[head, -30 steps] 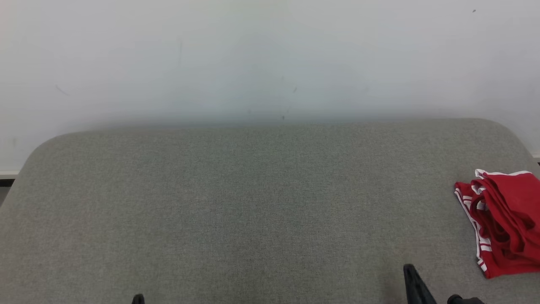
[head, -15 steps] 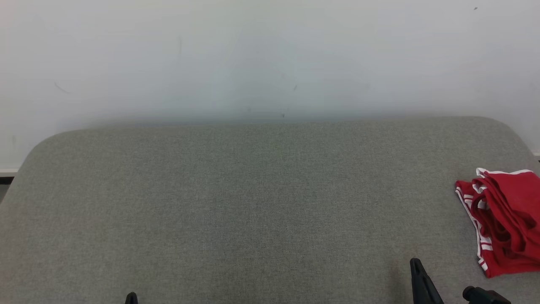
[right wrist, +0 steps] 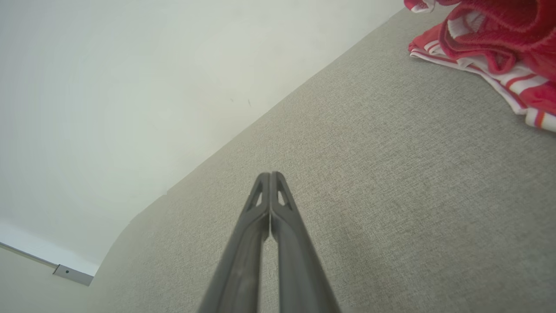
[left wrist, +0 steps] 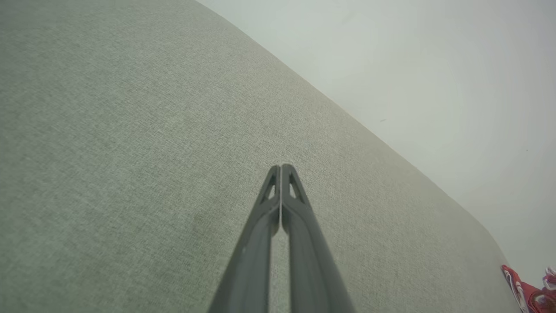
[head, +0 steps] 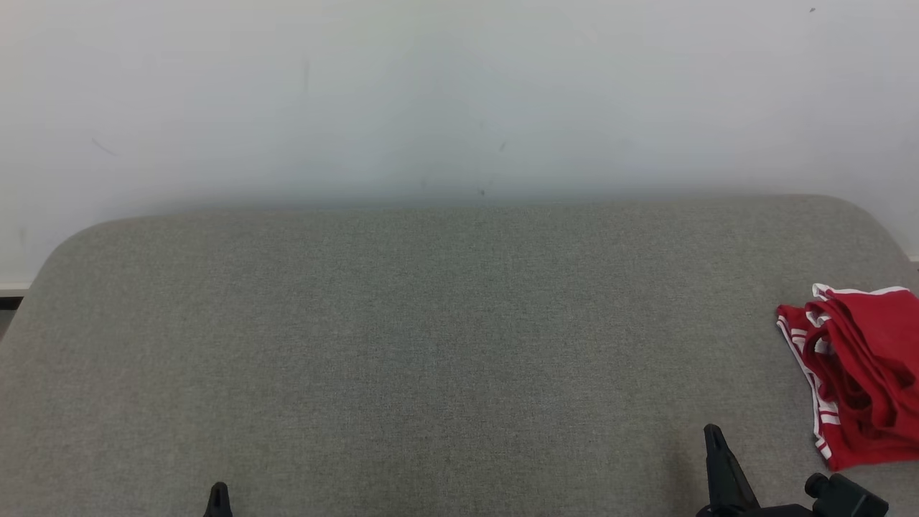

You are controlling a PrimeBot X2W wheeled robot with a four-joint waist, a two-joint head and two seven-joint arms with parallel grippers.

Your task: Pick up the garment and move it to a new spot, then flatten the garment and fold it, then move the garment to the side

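Observation:
The garment [head: 858, 377] is red with white stripes along its edges and lies bunched up at the far right of the grey fabric surface [head: 431, 345]; its right side is cut off by the head view's edge. It also lies at the top right of the right wrist view, garment [right wrist: 491, 39], and as a sliver at the bottom right of the left wrist view, garment [left wrist: 527, 291]. My right gripper [head: 712, 432] is shut and empty, low in the head view, left of the garment and apart from it; right gripper [right wrist: 270, 174]. My left gripper [head: 218, 490] is shut and empty at the lower left; left gripper [left wrist: 280, 167].
The grey surface has rounded far corners and ends against a pale wall [head: 459, 100]. A dark strip of floor [head: 6, 305] shows past its left edge. A pale baseboard [right wrist: 43, 261] runs along the wall's foot in the right wrist view.
Both grippers have risen a little in the head view, the right one also drifting right toward the garment. The camera has tilted slightly. The garment lies where it was.

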